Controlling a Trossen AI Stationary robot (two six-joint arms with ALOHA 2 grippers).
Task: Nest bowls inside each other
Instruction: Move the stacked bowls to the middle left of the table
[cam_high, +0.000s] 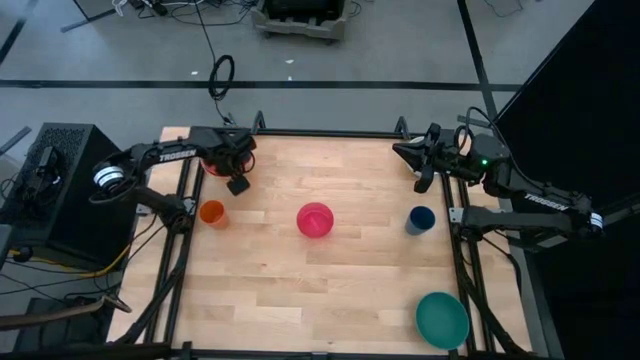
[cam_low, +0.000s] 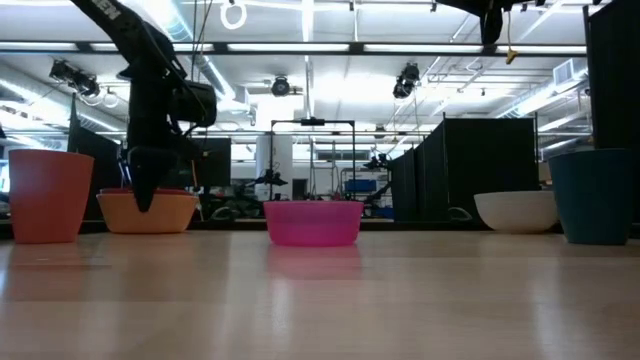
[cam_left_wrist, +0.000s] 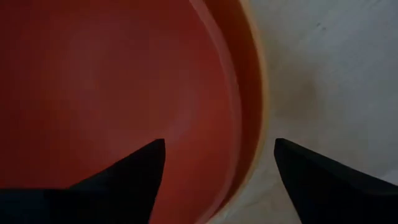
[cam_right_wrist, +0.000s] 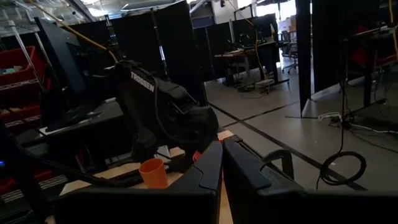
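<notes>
My left gripper (cam_left_wrist: 214, 180) straddles, open, the red bowl's (cam_left_wrist: 112, 81) rim, seemingly nested in the orange-yellow bowl (cam_low: 148, 212); next, the pink bowl (cam_high: 315, 219).

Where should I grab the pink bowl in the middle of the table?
Pinch the rim of the pink bowl from straight above, one finger inside, one outside. It stands upright and open, with clear table all around, so any side of the rim works.

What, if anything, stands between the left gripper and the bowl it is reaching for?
Nothing visible. The left gripper is open, its fingers straddling the rim of the red bowl, which sits inside the orange-yellow bowl at the table's far left corner. One finger is inside the bowl, the other outside.
</notes>
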